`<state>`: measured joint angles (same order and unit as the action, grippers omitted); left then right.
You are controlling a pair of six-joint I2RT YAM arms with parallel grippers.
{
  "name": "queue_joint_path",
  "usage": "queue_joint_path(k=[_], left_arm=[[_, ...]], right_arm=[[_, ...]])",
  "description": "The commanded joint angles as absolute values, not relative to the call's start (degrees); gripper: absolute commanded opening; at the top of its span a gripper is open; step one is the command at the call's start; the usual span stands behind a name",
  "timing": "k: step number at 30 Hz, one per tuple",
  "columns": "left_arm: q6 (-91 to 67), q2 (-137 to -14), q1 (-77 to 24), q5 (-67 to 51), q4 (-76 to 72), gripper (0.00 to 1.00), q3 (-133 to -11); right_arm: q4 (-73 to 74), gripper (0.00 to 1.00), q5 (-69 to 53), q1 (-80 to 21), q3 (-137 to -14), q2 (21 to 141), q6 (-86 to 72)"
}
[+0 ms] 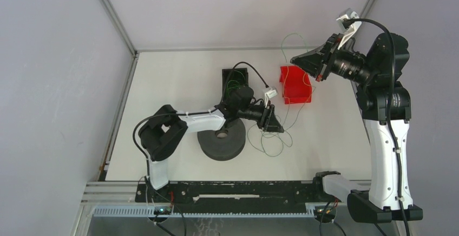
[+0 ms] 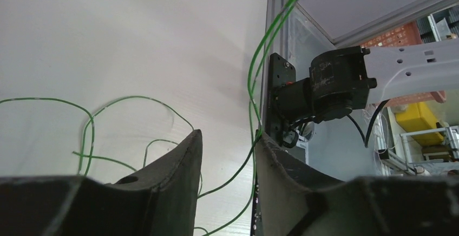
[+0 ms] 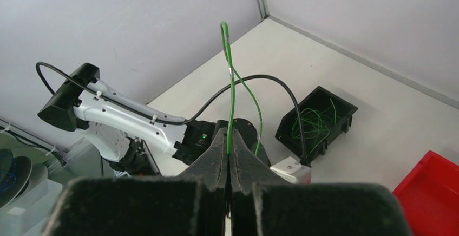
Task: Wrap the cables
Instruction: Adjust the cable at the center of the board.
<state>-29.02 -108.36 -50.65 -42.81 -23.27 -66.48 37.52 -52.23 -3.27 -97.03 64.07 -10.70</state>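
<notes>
The right gripper (image 3: 228, 141) has its two dark fingers pressed together, pinching a green cable (image 3: 232, 84) at their tips; in the right wrist view the cable's long axis stands almost straight up the middle of the frame; it rises to a tight hairpin bend near the top centre, and a second strand drops back down just to the right of the first.

In the top view this gripper sits raised in the upper right of the frame, beside the red bin (image 1: 293, 77); the thin cable arcs above the bin, passes down across it and ends in loose loops on the white table (image 1: 178, 84) at centre, just right of the left gripper (image 1: 272, 123).

The left gripper's jaws are spread, a clear gap between them; in the left wrist view the cable comes in from the top right edge, curves down and passes through that gap, lying against the right-hand finger (image 2: 270, 152); below, it trails off toward the lower left; more green loops lie flat on the table at the left of that frame.

A black bin (image 3: 342, 109) holding a tangle of green wire sits at centre right of the right wrist view; a dark round drum (image 1: 221, 144) stands on the table under the left arm.
</notes>
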Motion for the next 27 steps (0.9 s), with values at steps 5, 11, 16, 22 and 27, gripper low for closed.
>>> queue_joint_path(k=[5,11,16,22,27], left_arm=[[-26.0,-107.6,-48.4,-42.0,-19.7,0.05,-71.7],[-16.0,-99.8,-41.9,-41.0,-7.9,0.00,-76.4],[-6.3,-93.3,-37.7,-38.4,3.6,0.00,-81.1],[-0.5,-88.3,-35.4,-33.2,12.2,0.00,-87.1],[-0.6,-86.1,-35.5,-35.9,17.9,0.00,-93.7]], right_arm=[[36.8,0.00,-49.8,1.6,-97.7,61.8,-9.6],[44.7,0.00,-36.3,5.3,-95.5,59.8,0.3],[50.9,0.00,-20.9,5.9,-95.1,59.8,11.2],[49.4,0.00,-0.7,6.2,-96.4,59.3,23.0],[51.7,0.00,7.8,6.1,-101.6,61.7,29.4]])
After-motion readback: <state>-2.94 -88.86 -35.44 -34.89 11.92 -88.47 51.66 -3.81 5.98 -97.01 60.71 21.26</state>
